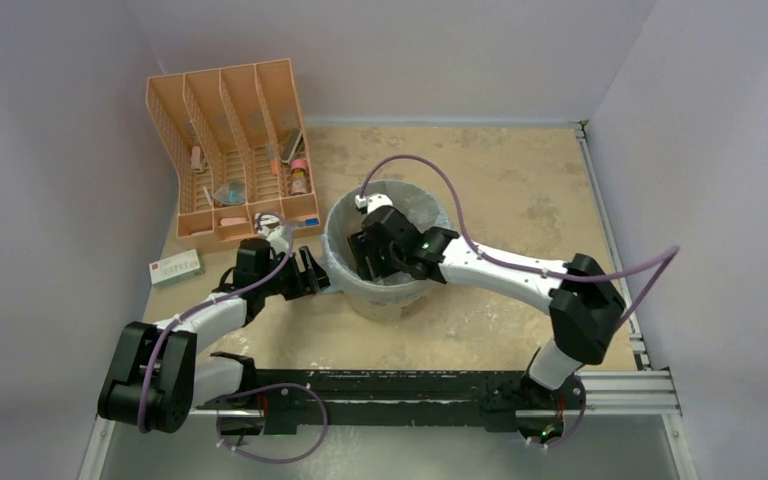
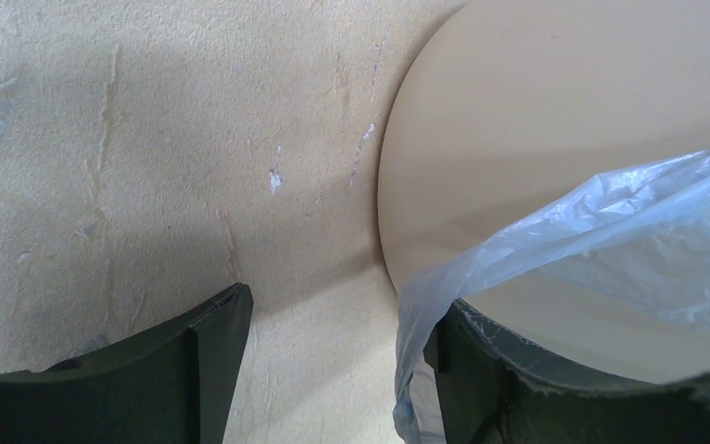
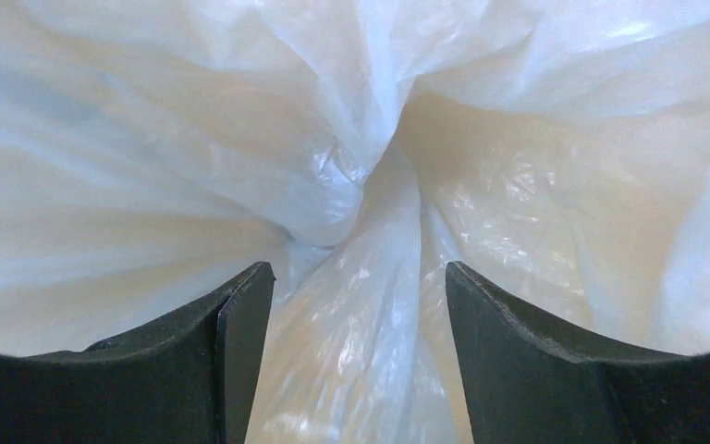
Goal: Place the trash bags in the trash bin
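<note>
From above, the bucket (image 1: 392, 303) stands in the middle of the table (image 1: 520, 180), and the pale blue bag (image 1: 415, 205) is in it, lining the inside with its edge folded out over the rim. The right gripper (image 1: 370, 262) is down inside the bucket's mouth, in among the plastic. The left gripper (image 1: 315, 272) sits low, just beside the bucket's left wall. Behind them at the back left stands an orange rack (image 1: 230, 140) with small items in its slots, and a small white box (image 1: 175, 267) lies on the table in front of it.

Over to the left wrist: the pincer is wide apart with only bare table showing in the gap. The bucket's cream wall curves in on the right, and the bag's loose edge hangs down that wall and drapes over the right-hand finger (image 2: 518, 388). The film touches that finger but is not pinched.

Now the right wrist: crinkled plastic fills the whole view, gathered into a twisted pucker just ahead of the tips. The two dark fingers (image 3: 194, 361) stand wide, with a fold of the bag running loose between them and nothing clamped.
</note>
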